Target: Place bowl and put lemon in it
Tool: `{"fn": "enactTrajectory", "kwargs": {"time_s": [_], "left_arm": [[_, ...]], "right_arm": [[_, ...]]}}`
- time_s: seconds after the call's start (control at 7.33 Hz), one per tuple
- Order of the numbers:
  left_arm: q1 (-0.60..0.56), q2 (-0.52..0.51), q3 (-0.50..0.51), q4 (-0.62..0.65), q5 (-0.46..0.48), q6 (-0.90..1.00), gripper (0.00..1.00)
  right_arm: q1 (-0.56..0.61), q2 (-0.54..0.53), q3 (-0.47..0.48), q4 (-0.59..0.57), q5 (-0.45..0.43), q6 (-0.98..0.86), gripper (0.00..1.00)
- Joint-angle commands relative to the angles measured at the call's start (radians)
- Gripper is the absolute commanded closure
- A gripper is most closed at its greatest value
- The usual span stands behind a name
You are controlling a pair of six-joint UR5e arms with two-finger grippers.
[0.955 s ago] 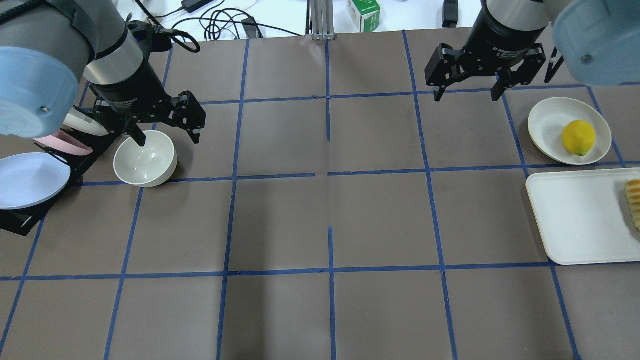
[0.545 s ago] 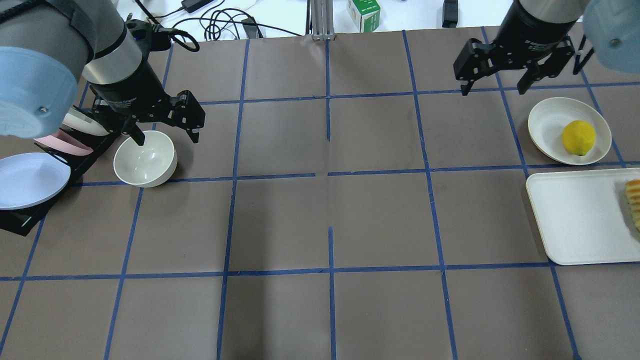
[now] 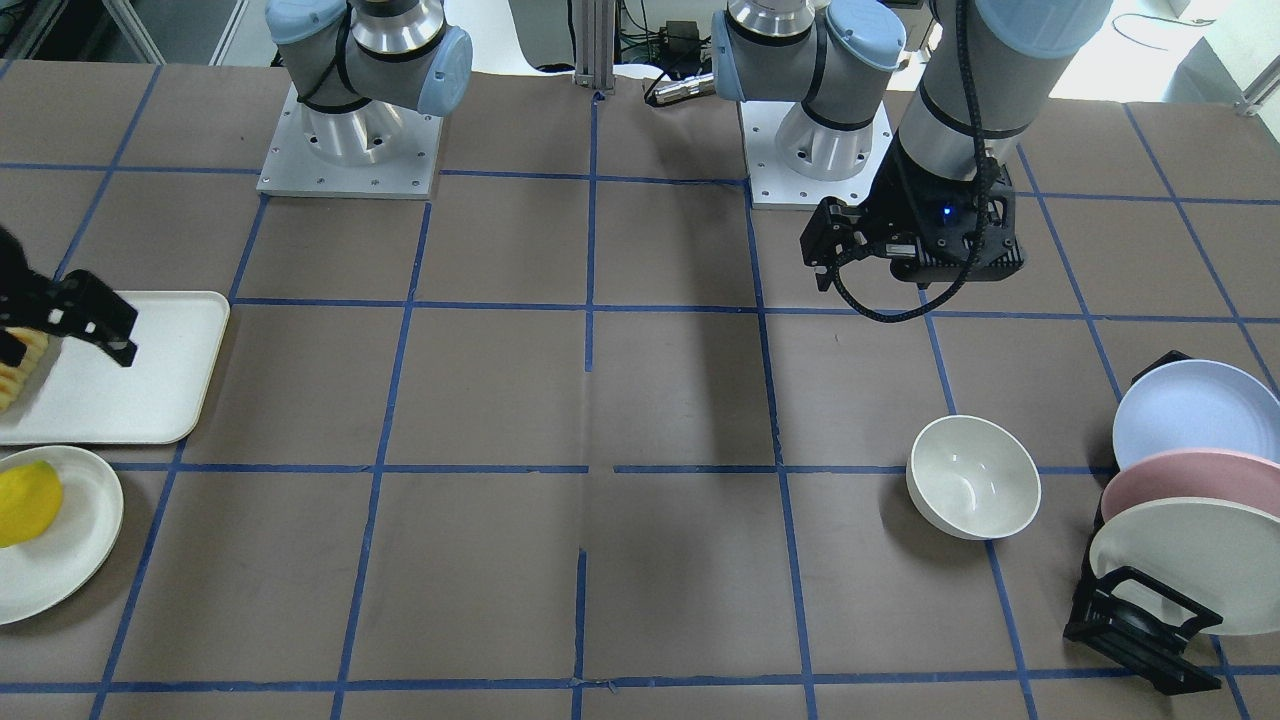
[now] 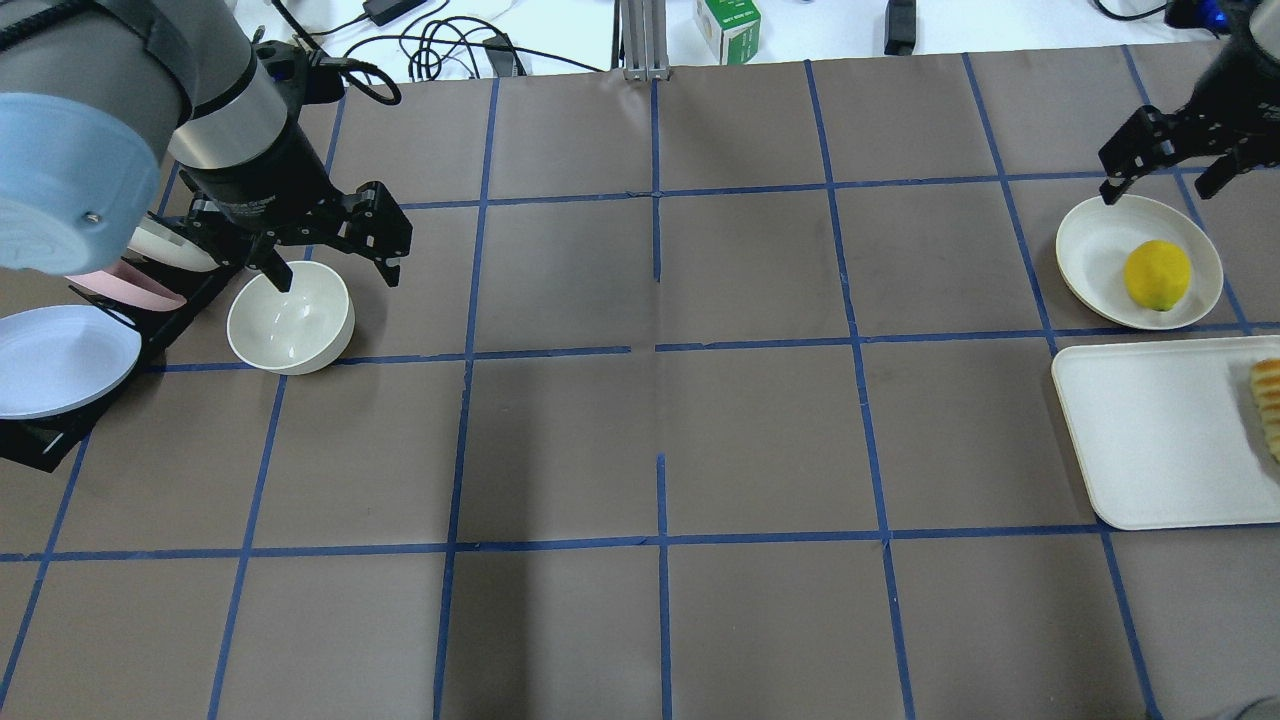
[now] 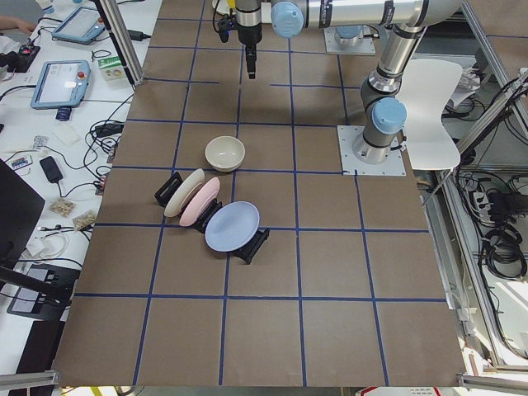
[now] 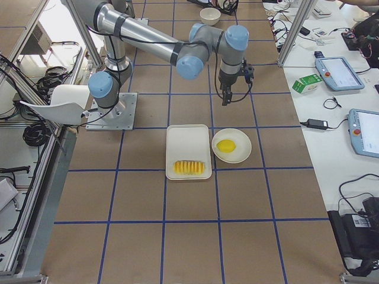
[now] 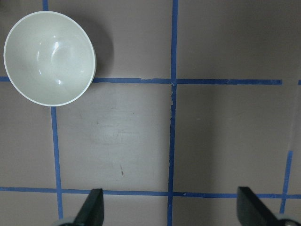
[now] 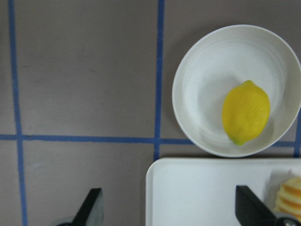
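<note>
Left claw wide, empty, off bowl by bench's left edge. Right claw wide. Front view crops lemon; right wrist view shows it whole on plate.

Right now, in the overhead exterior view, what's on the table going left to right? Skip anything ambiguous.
pale blue plate → bowl → lemon, lying on the white plate → sliced food at the right edge.

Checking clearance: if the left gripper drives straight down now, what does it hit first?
Likely bare table by a tape crossing; the bowl lies well aside of the left gripper. It's well above the table.
</note>
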Motion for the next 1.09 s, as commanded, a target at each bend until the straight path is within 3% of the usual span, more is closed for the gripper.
{"fn": "enactTrajectory", "kwargs": {"time_s": [0.0,0.41,0.68,0.95], "left_arm": [[0.016,0.001,0.0,0.003,0.007,0.013,0.0],[0.033,-0.001,0.0,0.005,0.006,0.018,0.0],[0.036,-0.021,0.0,0.014,0.001,0.019,0.0],[0.073,-0.048,0.003,0.084,0.007,0.019,0.0]], "right_arm": [[-0.066,0.142,0.004,-0.178,0.006,-0.171,0.0],[-0.109,0.312,0.026,-0.326,0.007,-0.226,0.0],[-0.111,0.334,0.027,-0.337,0.006,-0.226,0.1],[-0.111,0.328,0.027,-0.314,-0.006,-0.221,0.57]]}}
